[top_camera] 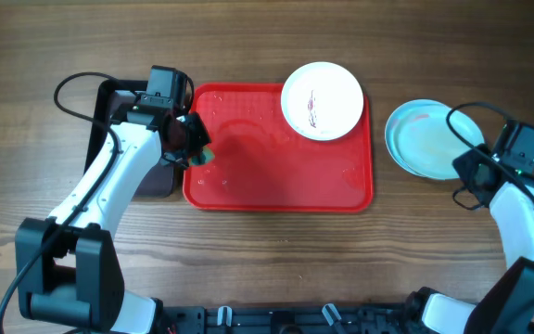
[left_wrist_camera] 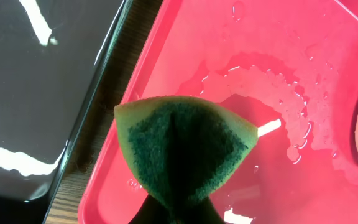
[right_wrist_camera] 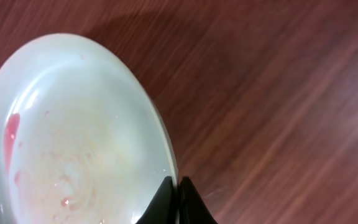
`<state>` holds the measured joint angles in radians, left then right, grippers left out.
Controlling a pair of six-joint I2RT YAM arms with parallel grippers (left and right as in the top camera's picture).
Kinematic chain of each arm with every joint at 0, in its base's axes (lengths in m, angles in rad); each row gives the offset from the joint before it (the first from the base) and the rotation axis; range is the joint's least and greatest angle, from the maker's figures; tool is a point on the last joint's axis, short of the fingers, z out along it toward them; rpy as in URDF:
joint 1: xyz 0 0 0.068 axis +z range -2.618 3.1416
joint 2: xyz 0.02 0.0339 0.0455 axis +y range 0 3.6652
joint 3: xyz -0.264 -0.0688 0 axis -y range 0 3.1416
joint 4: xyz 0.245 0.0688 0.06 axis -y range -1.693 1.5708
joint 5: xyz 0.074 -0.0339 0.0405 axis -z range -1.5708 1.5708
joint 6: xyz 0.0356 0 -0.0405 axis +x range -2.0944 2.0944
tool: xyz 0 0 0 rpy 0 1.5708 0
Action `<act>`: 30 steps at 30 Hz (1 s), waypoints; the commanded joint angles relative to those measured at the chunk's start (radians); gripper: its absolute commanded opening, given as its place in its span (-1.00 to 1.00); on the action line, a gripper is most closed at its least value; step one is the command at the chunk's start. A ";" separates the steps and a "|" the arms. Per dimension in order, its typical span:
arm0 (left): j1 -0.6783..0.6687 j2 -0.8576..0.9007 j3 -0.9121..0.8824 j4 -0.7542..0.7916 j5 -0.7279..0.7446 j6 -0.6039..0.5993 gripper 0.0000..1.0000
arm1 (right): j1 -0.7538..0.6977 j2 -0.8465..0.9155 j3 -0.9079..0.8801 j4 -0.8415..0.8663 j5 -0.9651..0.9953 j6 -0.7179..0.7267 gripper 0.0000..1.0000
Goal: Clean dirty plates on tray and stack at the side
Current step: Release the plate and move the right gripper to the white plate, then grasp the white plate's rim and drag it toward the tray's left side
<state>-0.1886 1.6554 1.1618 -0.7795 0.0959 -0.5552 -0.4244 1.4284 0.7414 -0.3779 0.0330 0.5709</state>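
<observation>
A sponge and a plate are occupying both hands from where I am standing. Starting at the left gripper (top_camera: 189,141), its jaws are clamping right down on a green sponge (left_wrist_camera: 182,146), squeezing it so that it is fanning out ahead of the fingers. Below that hand the edge of the red tray (top_camera: 276,186) is lying wet, with drops and a thin puddle glistening just beyond the sponge. On the hand's outer side the black tray (left_wrist_camera: 36,93) is sitting close alongside, a strip of wooden table (top_camera: 267,269) showing between the two. Well away from the sponge, at the far corner of the red tray toward the other arm, the white plate (top_camera: 322,100) is lying flat and showing a dark smear in its middle. Over at the right gripper (right_wrist_camera: 179,194), the jaws are closed tight and appear to be pinching the rim of the mint-blue plate (top_camera: 425,141). That plate is resting off the tray on the table, just inward of that hand, with a faint reddish streak inside. Another plate is lying beneath it. I am judging that the side stack is being tended while the white plate is waiting for its scrub. The next move is calling for the right hand to let go of its plate and reach for the white one, with the plate steadied against sliding on the wet plastic.
</observation>
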 commanded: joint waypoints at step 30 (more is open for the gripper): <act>0.001 0.010 0.016 0.000 0.004 0.002 -0.92 | 0.635 0.337 0.281 0.078 -0.081 0.059 0.04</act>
<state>-0.1886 1.6554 1.1618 -0.7788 0.0959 -0.5552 0.2108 1.7081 1.0180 -0.3058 -0.0776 0.5468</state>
